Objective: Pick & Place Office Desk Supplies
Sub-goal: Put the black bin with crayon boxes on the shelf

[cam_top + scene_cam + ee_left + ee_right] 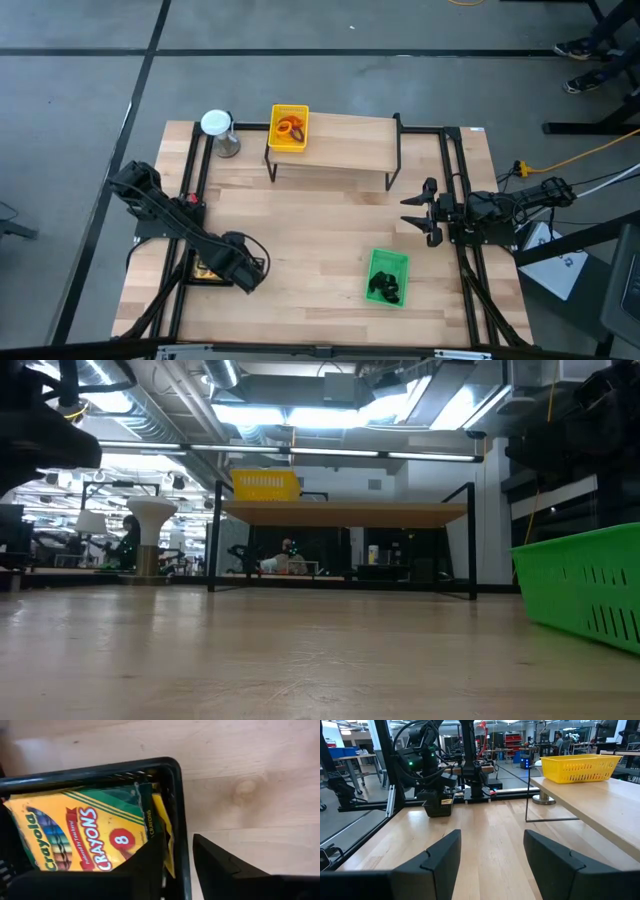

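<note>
The left gripper (pixel 177 865) is set partly closed astride the black tray's wall (pixel 177 810), one finger against the crayon box (pixel 85 832) inside, seemingly for a pinch, while the right gripper (pixel 492 865) is parked part open.

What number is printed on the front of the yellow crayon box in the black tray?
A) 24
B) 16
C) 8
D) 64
C, because the left wrist view shows the crayon box lying in the black tray with a big 8 in a red circle next to the word CRAYONS.
</note>
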Controlling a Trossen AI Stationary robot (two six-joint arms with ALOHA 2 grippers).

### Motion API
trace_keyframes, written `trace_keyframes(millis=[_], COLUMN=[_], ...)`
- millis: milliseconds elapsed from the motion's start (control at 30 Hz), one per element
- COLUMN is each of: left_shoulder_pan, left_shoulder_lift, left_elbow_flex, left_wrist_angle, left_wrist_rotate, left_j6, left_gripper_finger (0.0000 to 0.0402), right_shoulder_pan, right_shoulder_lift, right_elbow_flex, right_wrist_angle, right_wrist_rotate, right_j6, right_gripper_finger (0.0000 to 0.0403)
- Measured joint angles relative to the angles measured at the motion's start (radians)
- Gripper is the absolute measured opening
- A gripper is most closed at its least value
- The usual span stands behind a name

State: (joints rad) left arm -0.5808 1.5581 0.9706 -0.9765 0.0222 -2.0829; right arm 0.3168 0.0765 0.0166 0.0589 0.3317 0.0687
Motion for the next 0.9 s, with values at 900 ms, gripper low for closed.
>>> trace_keyframes(millis=[900], left_shoulder_pan=[0.035], left_shoulder_lift=[-0.126], left_elbow_flex=[0.238], left_wrist_angle=[-0.103], left_wrist_rotate=[-0.320], left_j6=[0.228], left_gripper_finger=[0.0005], right_shoulder_pan=[0.000], right_shoulder_lift=[0.000], right_elbow_flex=[0.000], right_wrist_angle=[0.000], right_wrist_rotate=[0.000], right_j6=[0.000], right_gripper_finger=[0.0219])
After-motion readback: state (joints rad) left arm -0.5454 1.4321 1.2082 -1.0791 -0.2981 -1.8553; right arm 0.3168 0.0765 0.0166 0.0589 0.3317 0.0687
